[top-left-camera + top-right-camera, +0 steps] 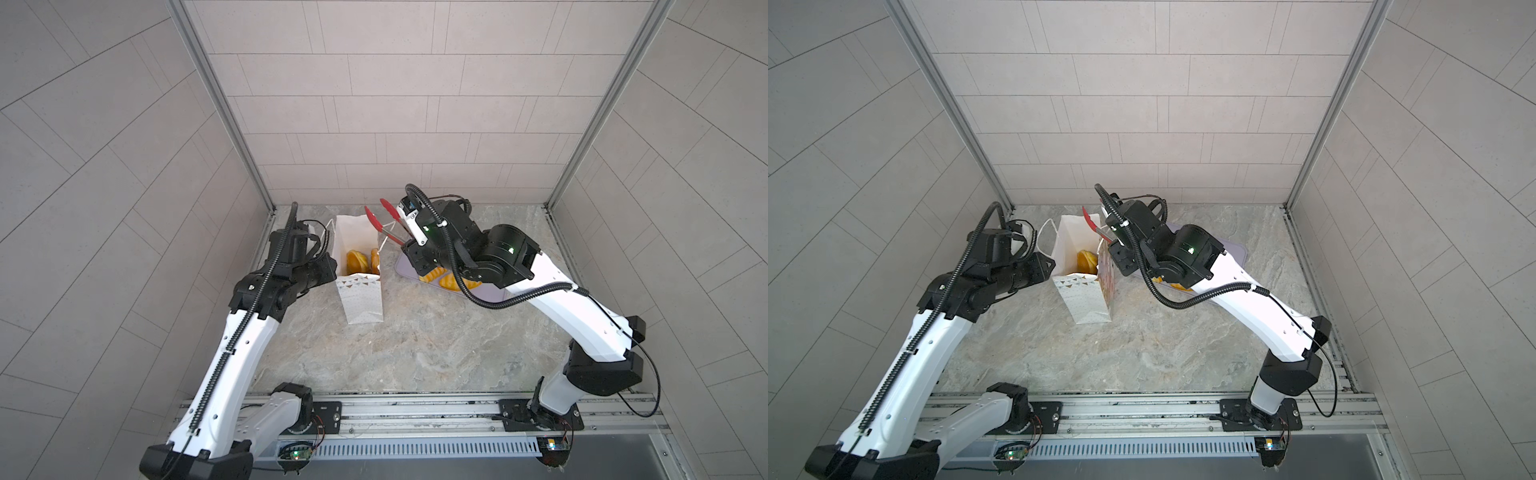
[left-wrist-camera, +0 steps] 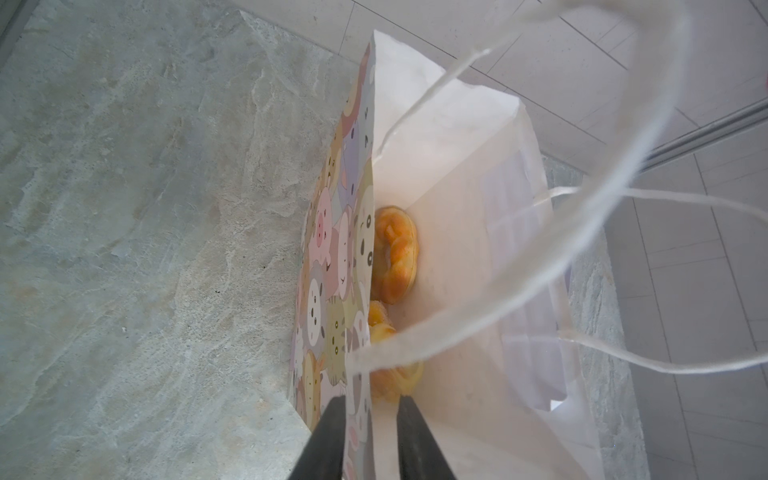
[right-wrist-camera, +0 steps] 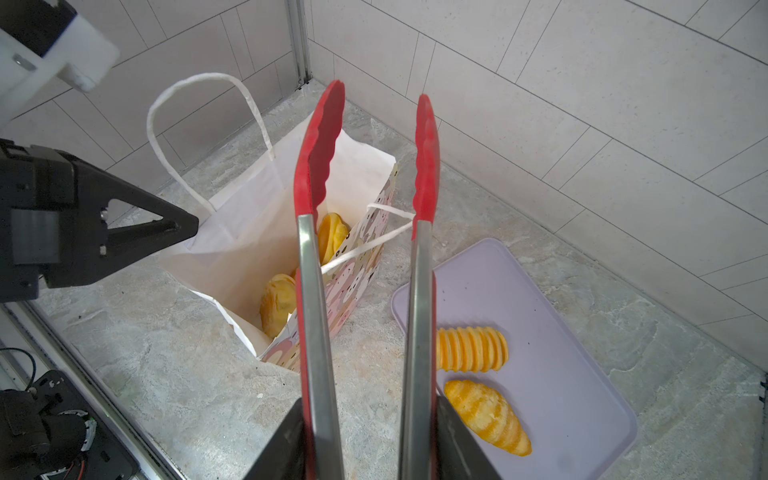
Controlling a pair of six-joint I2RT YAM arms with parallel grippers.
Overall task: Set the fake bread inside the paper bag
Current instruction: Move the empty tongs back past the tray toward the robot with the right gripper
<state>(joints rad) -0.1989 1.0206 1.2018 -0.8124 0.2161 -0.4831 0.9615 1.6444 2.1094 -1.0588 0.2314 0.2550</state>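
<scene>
The paper bag (image 1: 361,301) (image 3: 245,220) stands open at the back left of the table. Inside it lie pieces of fake bread (image 1: 358,261) (image 2: 392,253) (image 3: 277,303). Two more loaves (image 3: 471,349) (image 3: 488,417) rest on the lilac tray (image 3: 561,332). My left gripper (image 2: 370,401) (image 1: 330,266) is at the bag's left rim, open, its fingers apart on either side of the animal-print wall (image 2: 332,257). My right gripper (image 3: 370,403) (image 1: 409,245) is shut on the red-tipped tongs (image 3: 320,158) (image 1: 386,224). The tongs are spread above the bag's right edge, and nothing is between their tips.
The bag's string handles (image 2: 602,174) loop up in front of the left wrist camera. The lilac tray (image 1: 490,296) lies right of the bag, partly under the right arm. Tiled walls close in at the back and on both sides. Marbled tabletop (image 1: 415,353) stretches toward the front.
</scene>
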